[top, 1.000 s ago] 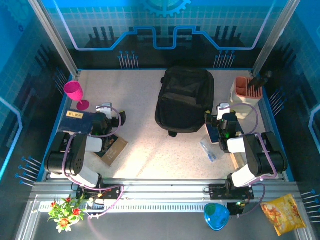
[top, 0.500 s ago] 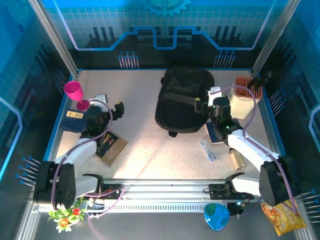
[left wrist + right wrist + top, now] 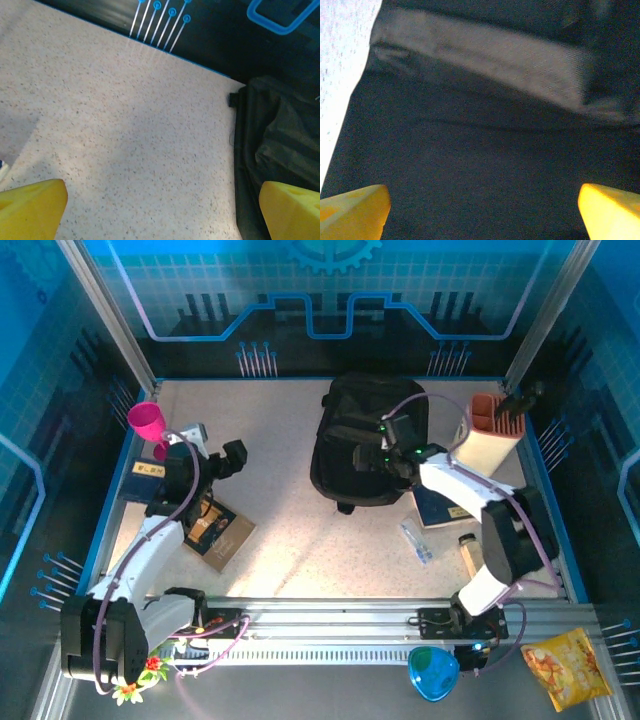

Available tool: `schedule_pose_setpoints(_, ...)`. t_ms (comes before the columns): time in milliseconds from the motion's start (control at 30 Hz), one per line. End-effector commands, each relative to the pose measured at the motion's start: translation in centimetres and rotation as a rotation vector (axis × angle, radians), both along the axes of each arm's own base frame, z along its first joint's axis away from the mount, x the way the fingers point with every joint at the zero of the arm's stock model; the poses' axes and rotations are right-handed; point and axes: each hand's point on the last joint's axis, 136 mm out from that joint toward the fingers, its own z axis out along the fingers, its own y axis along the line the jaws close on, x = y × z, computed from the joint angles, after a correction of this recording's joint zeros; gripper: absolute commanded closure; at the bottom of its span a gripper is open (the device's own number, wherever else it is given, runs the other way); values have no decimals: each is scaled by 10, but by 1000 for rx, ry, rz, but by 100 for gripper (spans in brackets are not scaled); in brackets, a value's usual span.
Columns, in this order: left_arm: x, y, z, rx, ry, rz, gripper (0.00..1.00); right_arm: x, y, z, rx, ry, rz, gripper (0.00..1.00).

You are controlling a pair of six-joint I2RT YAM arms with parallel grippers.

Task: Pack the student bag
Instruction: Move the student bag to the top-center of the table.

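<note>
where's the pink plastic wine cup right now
In the top view, the pink plastic wine cup stands upright near the far left corner of the speckled table, just behind a dark blue book.

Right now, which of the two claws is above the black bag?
The right claw, open above the student bag; the left claw is over the table beside the bag.
</note>
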Motion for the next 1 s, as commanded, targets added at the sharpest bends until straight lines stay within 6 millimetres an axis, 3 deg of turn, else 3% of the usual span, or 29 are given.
schedule_pose_setpoints(0, -1, -13, 8, -28, 10, -63, 1, 2, 33, -12, 9, 75, 46, 4)
schedule_pose_setpoints(267, 0, -15, 2, -30, 36, -75, 1, 19, 91, -47, -25, 135, 124, 7)
schedule_pose_setpoints(467, 0, -15, -1, -36, 44, -72, 1, 10, 158, -77, 19, 190, 248, 8)
schedule_pose_setpoints(600, 2, -17, -1, -49, 51, -78, 1, 0, 210, -83, 65, 195, 336, 9)
schedule_pose_setpoints(733, 4, -20, 1, -73, 55, -79, 1, 0, 249, -78, 107, 188, 390, 9)
schedule_pose_setpoints(800, 6, -24, 3, -98, 53, -92, 1, 3, 258, -60, 139, 168, 402, 10)
schedule_pose_setpoints(867, 9, -30, 6, -129, 60, -115, 1, 7, 257, -39, 170, 146, 396, 10)
schedule_pose_setpoints(967, 13, -43, 13, -183, 75, -173, 1, 4, 240, 12, 240, 109, 377, 10)
